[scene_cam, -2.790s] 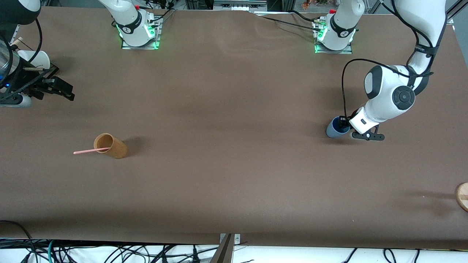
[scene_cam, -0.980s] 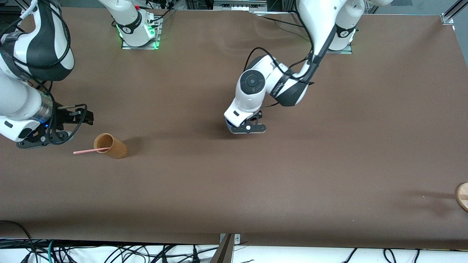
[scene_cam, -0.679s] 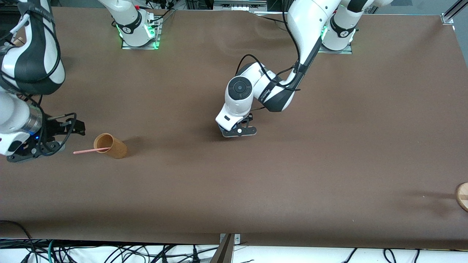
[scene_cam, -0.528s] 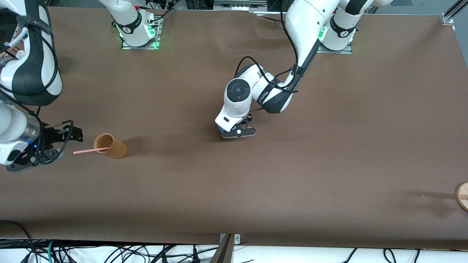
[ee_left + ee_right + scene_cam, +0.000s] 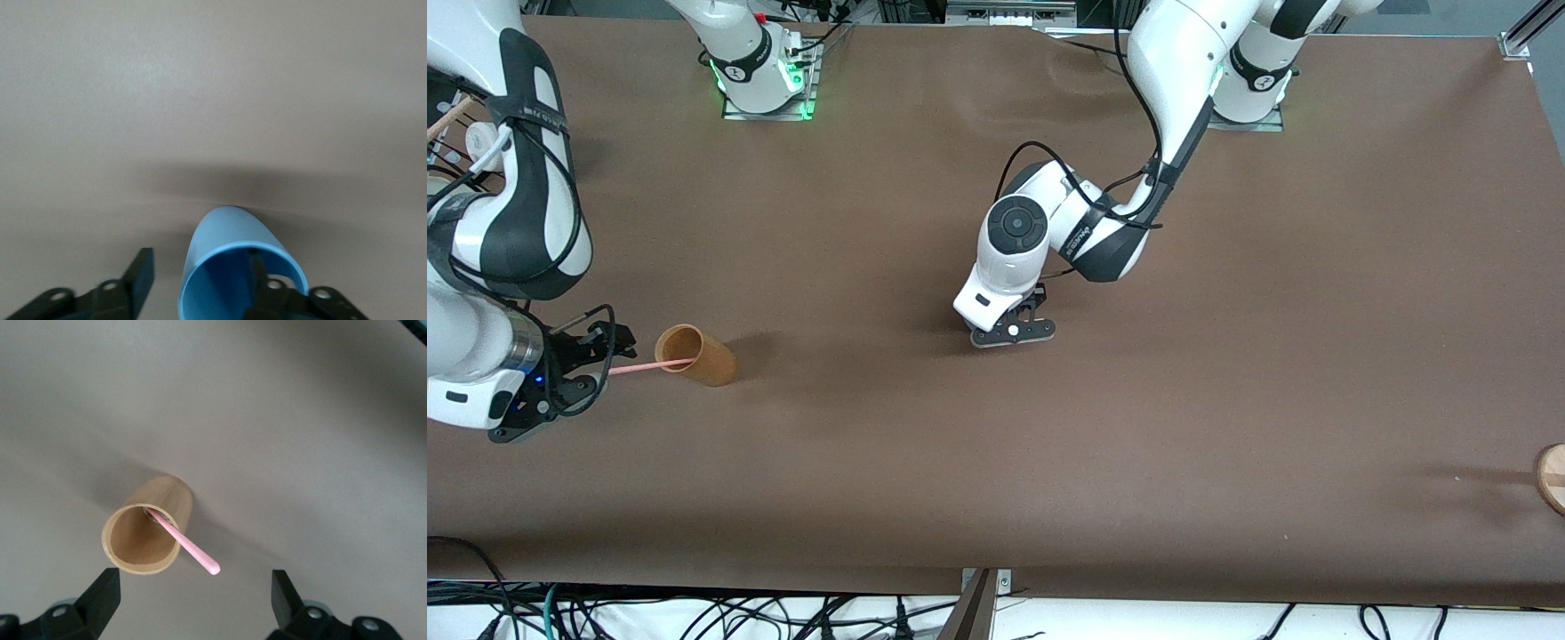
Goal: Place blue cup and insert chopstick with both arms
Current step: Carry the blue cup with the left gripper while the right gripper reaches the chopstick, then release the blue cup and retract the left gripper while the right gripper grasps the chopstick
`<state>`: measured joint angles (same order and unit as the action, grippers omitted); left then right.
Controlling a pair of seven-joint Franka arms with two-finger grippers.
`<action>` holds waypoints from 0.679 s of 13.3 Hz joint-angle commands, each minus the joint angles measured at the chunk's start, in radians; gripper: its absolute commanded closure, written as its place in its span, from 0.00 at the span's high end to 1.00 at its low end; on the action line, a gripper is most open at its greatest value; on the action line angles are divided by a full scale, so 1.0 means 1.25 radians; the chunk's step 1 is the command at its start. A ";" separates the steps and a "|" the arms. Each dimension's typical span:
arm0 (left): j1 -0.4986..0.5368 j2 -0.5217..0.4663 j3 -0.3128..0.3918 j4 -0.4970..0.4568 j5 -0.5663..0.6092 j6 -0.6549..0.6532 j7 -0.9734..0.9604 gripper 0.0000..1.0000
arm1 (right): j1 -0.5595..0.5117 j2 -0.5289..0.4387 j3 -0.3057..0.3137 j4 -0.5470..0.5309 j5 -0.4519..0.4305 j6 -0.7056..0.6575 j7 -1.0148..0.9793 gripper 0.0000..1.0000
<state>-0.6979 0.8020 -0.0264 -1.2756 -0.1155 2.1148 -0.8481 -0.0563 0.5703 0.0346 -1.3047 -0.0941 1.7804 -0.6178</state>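
Here the blue cup [image 5: 237, 267] stands upright on the brown table [image 5: 1227, 356] near its middle, hidden under the left arm's wrist in the front view. The left wrist view shows one finger [image 5: 259, 277] of the left claw [image 5: 1014, 331] inside the cup's rim and the other finger outside, apart from the cup wall; the fingers are spread with a gap, so nothing is pinched.

Toward the right arm's end of the table, well apart from the blue cup, the tan cup [image 5: 695, 355] stands on the table. The pink chopstick [image 5: 187, 548] rests in it, one end down inside and the other leaning out over the rim toward the right arm's end of the table.

The right claw [image 5: 591, 369] is just beside that free end of the chopstick. Its two fingers [image 5: 100, 600] stand wide apart, with the chopstick tip between them and touching neither; it holds nothing.

A round wooden object [image 5: 1552, 476] lies at the table's edge at the left arm's end.
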 commanded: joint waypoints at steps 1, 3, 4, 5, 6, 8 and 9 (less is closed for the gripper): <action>0.032 -0.035 -0.001 0.014 -0.024 -0.062 0.030 1.00 | -0.016 0.020 0.010 0.029 0.014 -0.012 -0.044 1.00; 0.072 -0.057 0.001 0.070 -0.017 -0.159 0.084 1.00 | -0.021 0.022 0.009 0.024 0.019 -0.015 -0.065 1.00; 0.085 -0.074 0.009 0.094 -0.013 -0.202 0.110 1.00 | -0.026 0.022 0.009 0.022 0.027 -0.017 -0.064 0.99; 0.102 -0.106 0.027 0.101 -0.013 -0.230 0.125 1.00 | -0.026 0.024 0.009 0.019 0.031 -0.017 -0.064 0.99; 0.120 -0.137 0.028 0.099 -0.012 -0.240 0.129 1.00 | -0.026 0.025 0.009 0.012 0.031 -0.018 -0.065 0.97; 0.192 -0.208 0.021 0.087 -0.012 -0.258 0.145 1.00 | -0.026 0.031 0.009 0.004 0.031 -0.018 -0.065 0.90; 0.223 -0.236 0.021 0.077 -0.013 -0.297 0.187 1.00 | -0.026 0.033 0.009 0.004 0.030 -0.018 -0.067 0.88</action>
<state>-0.4827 0.5901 0.0094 -1.1343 -0.1188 1.8003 -0.6881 -0.0763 0.6013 0.0350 -1.3077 -0.0726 1.7714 -0.6786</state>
